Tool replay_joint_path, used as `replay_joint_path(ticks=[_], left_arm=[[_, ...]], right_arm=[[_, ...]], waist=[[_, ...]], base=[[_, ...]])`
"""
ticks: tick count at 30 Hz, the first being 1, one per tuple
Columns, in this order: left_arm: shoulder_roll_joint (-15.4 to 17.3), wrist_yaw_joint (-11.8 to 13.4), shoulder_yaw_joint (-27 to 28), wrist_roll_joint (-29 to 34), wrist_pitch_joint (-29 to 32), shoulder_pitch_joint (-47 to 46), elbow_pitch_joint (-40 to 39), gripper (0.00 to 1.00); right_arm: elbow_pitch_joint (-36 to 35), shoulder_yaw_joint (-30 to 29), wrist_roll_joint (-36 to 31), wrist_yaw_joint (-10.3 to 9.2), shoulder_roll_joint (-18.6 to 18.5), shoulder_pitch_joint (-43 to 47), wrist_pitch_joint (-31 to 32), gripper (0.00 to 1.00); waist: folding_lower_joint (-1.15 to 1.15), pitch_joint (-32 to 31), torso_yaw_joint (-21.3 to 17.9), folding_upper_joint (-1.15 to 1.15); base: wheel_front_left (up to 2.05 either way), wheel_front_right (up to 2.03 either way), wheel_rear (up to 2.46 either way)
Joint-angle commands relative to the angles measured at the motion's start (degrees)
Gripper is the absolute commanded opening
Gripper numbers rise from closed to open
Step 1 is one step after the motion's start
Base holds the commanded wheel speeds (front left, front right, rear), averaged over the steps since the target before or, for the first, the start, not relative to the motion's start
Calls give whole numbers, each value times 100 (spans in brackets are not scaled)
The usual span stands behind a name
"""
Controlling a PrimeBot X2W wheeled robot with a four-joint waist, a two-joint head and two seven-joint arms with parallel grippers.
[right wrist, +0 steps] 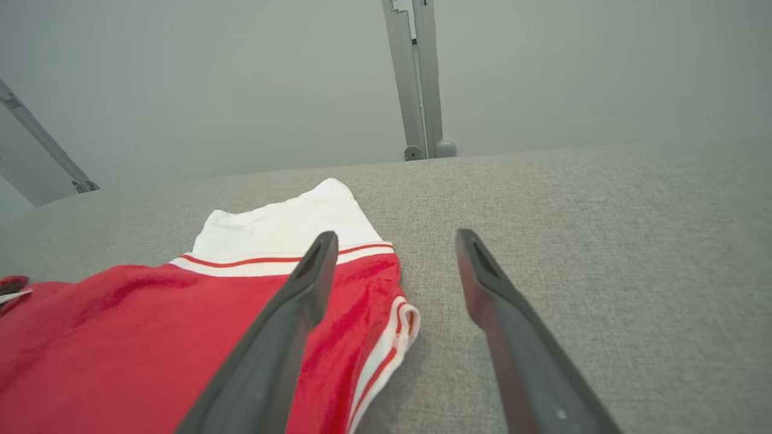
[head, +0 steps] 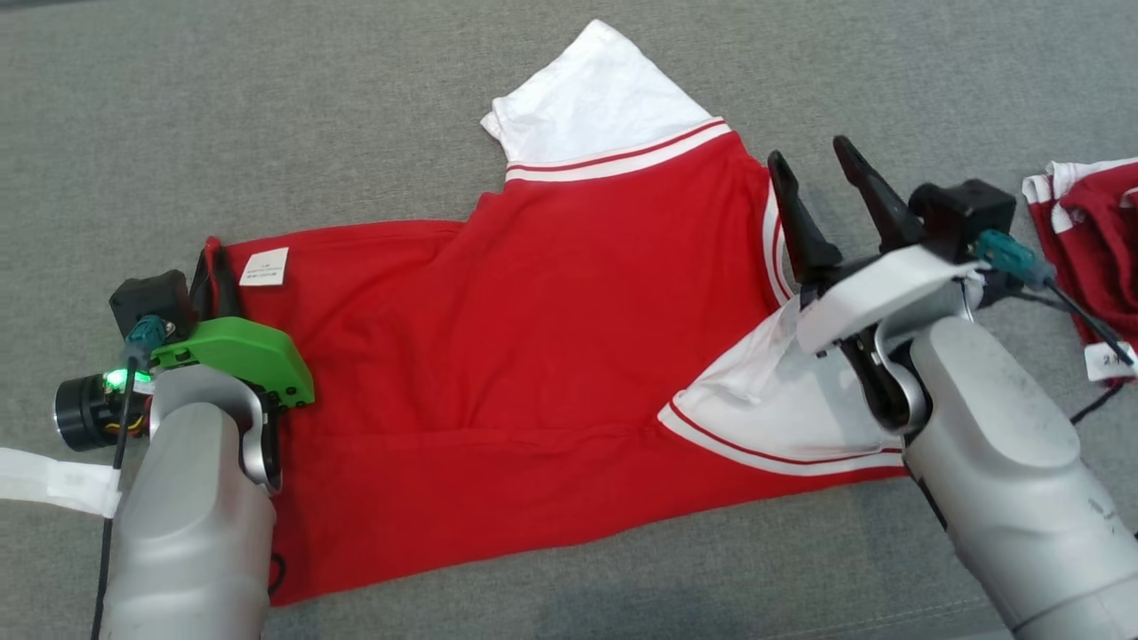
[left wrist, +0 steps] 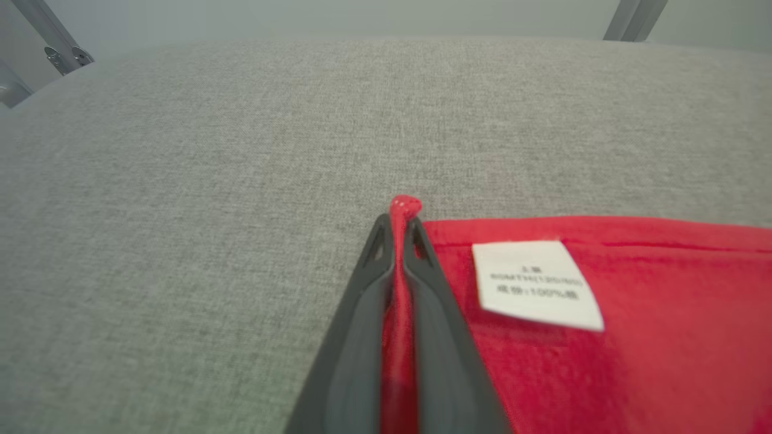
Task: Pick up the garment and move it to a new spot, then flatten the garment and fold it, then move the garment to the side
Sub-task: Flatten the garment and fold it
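Grey cloth surface (head: 267, 107) | garment (head: 551, 302) centre, long axis 9–3, collar (head: 775, 240) toward 3 | left wrist view, clearer than head, shows us left gripper (left wrist: 398, 223) clamping hem (left wrist: 405, 206) at 9 | right gripper (right wrist: 396, 237) agape at 3

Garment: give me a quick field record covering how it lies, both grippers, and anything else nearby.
garment: red shirt with white sleeves, spread on the grey fabric surface, some creases
left gripper: shut on a corner of the shirt, beside the white label
right gripper: open at the shirt's striped edge, holding nothing
nearby: second red-and-white garment, bunched at the robot's right
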Motion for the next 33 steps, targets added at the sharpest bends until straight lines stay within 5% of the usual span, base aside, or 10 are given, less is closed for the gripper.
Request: replay_joint_path(ticks=[1,11,17,31,32,33], left_arm=[[-26,-29,-26,57,20,-43,-15,0],[-237,-105,-371,107,14,-338,-443,0],[-269,-140,-893,-366,14,-410,-598,0],[-265,294,-2086,-1305,14,-524,-1018,0],[-266,317,-2127,-1341,14,-526,-1039,0],[-263,330,-2140,-1364,14,-530,-1049,0]], right_arm=[[189,140,74,-4,-62,-296,2,100],[1700,911,558,-4,-176,-2174,606,100],[2508,1284,775,-3,-268,-2876,878,100],[3813,1697,819,-3,-356,-3614,1046,100],[3886,1731,841,-4,-356,-3616,1052,84],[3940,1747,849,-4,-371,-3613,1062,39]], waist=[[0,55,157,0],[0,389,879,0],[0,603,1314,0],[0,932,1794,0],[0,943,1804,0],[0,950,1806,0]], base=[[0,0,0],[0,0,0],[0,0,0],[0,0,0],[0,0,0],[0,0,0]])
